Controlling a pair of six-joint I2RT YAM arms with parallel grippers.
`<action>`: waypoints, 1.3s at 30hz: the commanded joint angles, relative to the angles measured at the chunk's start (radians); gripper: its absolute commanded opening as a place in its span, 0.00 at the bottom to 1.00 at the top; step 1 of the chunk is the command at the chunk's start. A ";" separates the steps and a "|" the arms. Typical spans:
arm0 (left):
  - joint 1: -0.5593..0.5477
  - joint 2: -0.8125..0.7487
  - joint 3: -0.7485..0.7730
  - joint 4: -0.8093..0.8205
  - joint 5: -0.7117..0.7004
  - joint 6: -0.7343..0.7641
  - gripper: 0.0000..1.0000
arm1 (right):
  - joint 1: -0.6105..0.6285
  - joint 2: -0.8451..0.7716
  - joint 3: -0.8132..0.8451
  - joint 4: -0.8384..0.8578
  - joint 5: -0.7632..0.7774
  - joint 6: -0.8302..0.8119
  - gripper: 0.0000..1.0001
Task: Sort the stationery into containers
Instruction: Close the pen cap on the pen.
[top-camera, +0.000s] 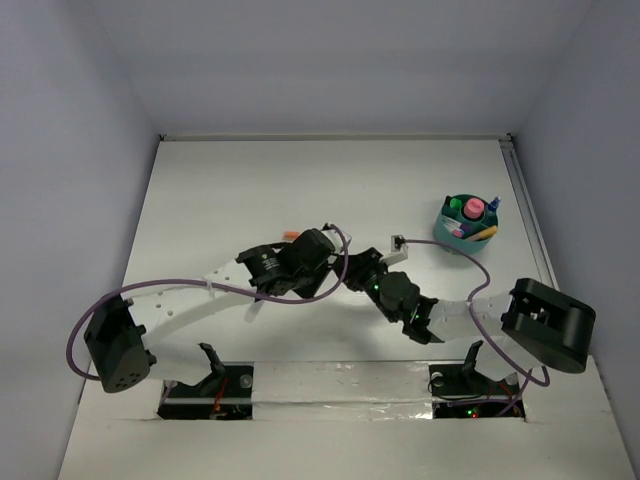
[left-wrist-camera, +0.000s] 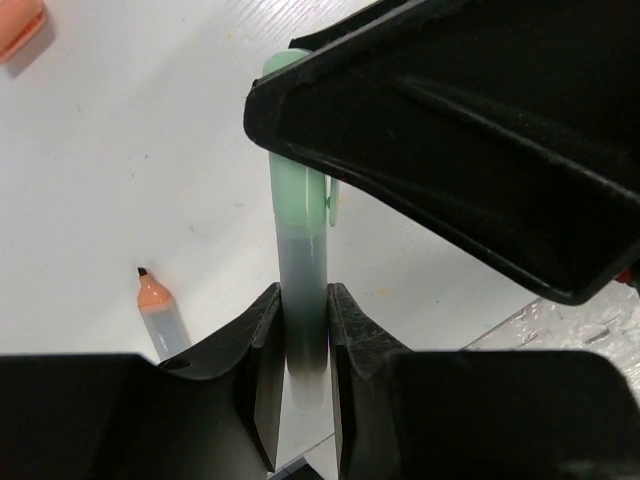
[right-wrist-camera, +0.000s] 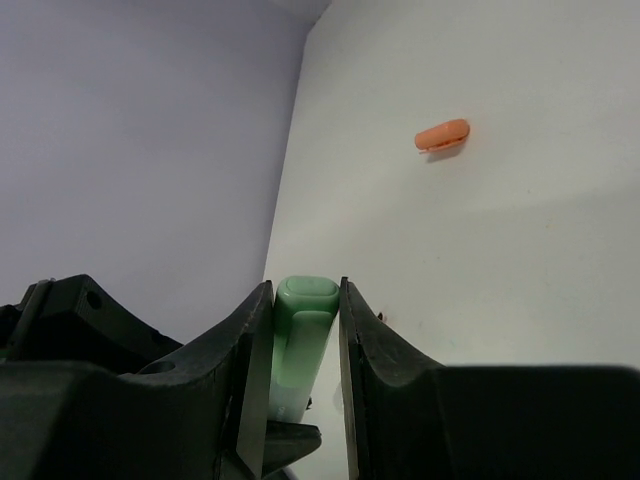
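Note:
A pale-green marker (left-wrist-camera: 298, 215) with a grey barrel is held by both grippers above the white table. My left gripper (left-wrist-camera: 304, 335) is shut on the barrel. My right gripper (right-wrist-camera: 305, 300) is shut on its green cap (right-wrist-camera: 303, 335). In the top view both grippers, the left (top-camera: 338, 268) and the right (top-camera: 360, 272), meet at mid-table and hide the marker. An uncapped orange marker (left-wrist-camera: 160, 312) lies left of my left fingers. An orange cap (right-wrist-camera: 443, 134) lies further off, also seen in the left wrist view (left-wrist-camera: 20, 28). The round teal tub (top-camera: 452, 236) stands at the right.
The tub holds several items, among them a pink-capped tube (top-camera: 473, 208) and a yellow pen (top-camera: 482, 233). A small orange item (top-camera: 291, 234) lies just beyond the left arm. Grey walls close in the table on the left, back and right.

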 joint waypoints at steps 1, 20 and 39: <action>0.021 -0.080 0.199 1.107 -0.101 0.025 0.00 | 0.157 0.028 -0.002 -0.348 -0.424 -0.071 0.00; -0.020 -0.120 -0.171 1.191 -0.020 -0.194 0.00 | -0.053 -0.337 0.030 -0.586 -0.253 -0.127 0.00; -0.058 -0.238 -0.246 1.202 -0.026 -0.038 0.00 | -0.225 -0.279 0.272 -0.966 -0.697 -0.496 0.00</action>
